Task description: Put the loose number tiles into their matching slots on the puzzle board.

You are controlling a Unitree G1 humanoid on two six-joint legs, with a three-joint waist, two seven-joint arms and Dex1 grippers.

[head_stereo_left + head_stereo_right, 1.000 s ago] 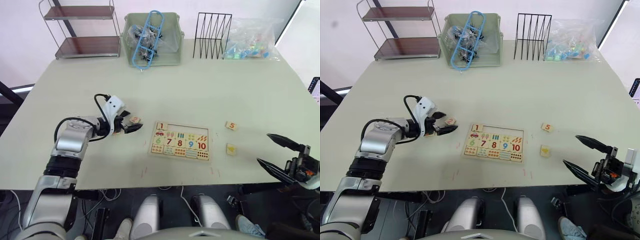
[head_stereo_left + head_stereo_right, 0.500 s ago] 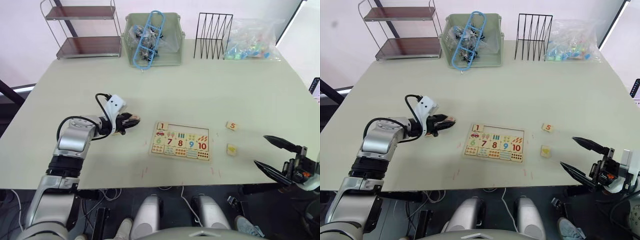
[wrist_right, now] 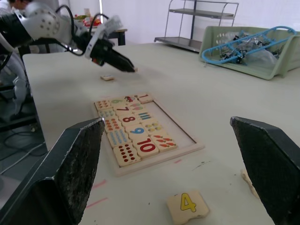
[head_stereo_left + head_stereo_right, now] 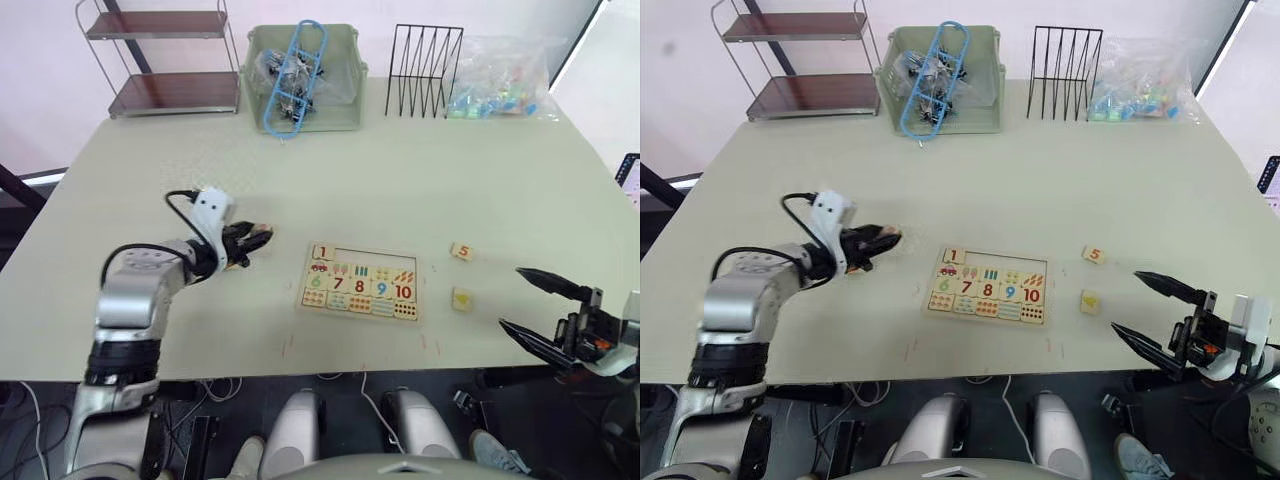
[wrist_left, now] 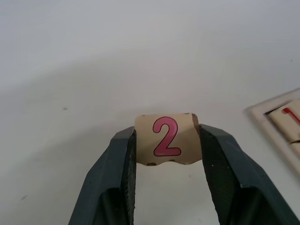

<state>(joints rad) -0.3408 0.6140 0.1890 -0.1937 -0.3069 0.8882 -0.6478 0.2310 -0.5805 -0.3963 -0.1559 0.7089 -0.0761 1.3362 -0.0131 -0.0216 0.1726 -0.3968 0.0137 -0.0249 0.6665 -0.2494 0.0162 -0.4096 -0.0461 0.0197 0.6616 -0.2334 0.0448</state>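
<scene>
2 tile pinched between left gripper fingers, numeral facing the wrist camera, lifted just off the table. Puzzle board lies ahead of those fingertips, near but apart; its top row holds the 1 tile at the end nearest the left gripper, rest of that row open slots. Lower rows filled with pictures and numbers 6–10. Another small tile lies on the table just behind the left fingers, numeral not readable. 5 tile and 4 tile lie flat on the table past the board's far end, between board and right gripper, apart from both; 4 tile nearer the right fingers. Right gripper fingers spread wide, holding nothing, at the table edge. Well beyond the fingers at the table's back: green bin with blue hanger, black wire rack, plastic bag, two-tier shelf.
</scene>
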